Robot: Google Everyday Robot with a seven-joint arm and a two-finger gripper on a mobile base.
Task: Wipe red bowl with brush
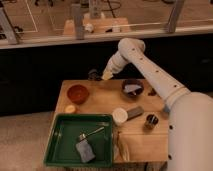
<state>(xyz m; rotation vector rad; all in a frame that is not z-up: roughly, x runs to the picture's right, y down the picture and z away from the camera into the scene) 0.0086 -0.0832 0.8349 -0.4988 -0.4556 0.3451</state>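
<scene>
Camera view shows you the gripper above center, jaw state unclear; red bowl lower left.

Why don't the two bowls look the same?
The red bowl is orange-red and looks empty; the dark bowl is brown-maroon with something pale inside. The red bowl sits left, the dark bowl right, below the arm. Both are round and upright on the table. The pincer hovers at the far edge.

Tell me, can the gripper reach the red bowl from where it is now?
Probably yes. The gripper is at the table's far edge, just behind the red bowl, and a small dark thing shows between them.
</scene>
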